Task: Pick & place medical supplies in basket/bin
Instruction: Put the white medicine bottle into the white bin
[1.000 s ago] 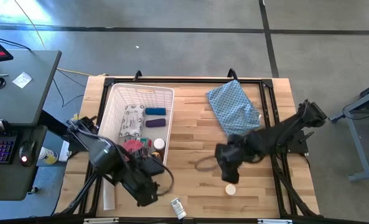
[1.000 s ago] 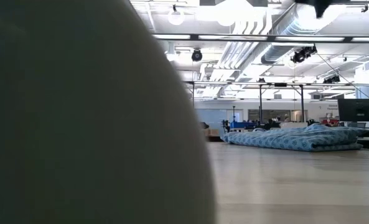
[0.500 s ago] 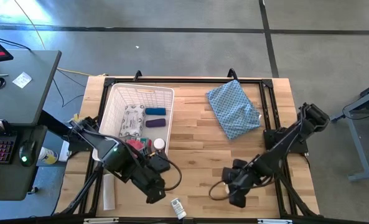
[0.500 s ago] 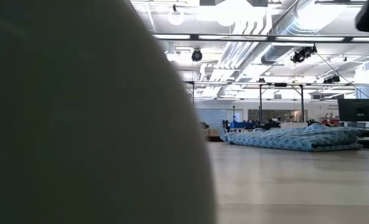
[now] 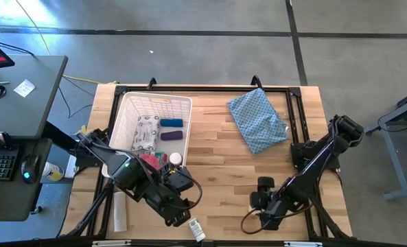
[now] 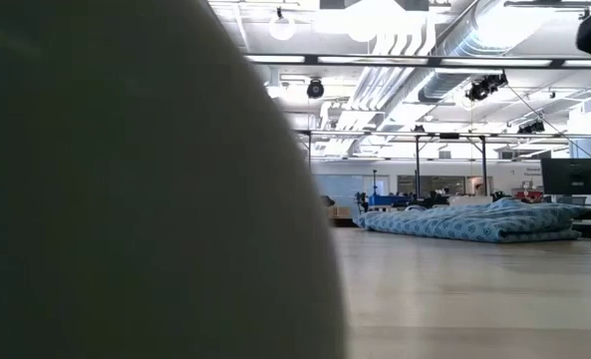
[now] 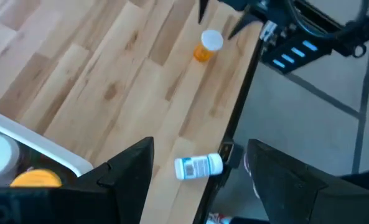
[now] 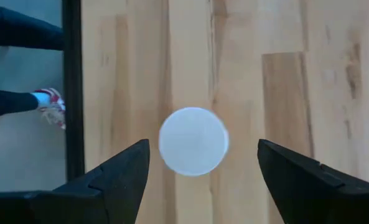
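R gripper (image 8: 196,180) hangs straight over the amber plastic bottle with the round white cap (image 8: 193,141) at the table's 5 o'clock, near the front edge. Fingers spread wide w/ the cap centred in the gap, nothing held. That looks like a line-up for a top-down grab. From above only the pale cap disc shows; the L wrist view shows its orange body (image 7: 206,46).

L gripper (image 7: 196,180) sits just off the large white slotted plastic bin's (image 5: 128,122) 5 o'clock corner. Its fingers are also wide and empty, aimed at the small white tube with blue print (image 7: 198,166) lying on its side at the table's 6 o'clock edge.

Bin at 9–10 o'clock holds a printed packet, blue and purple cylinders, a red item and a white-capped jar. The blue patterned cloth (image 5: 258,120) lies at 1 o'clock, out of the way.
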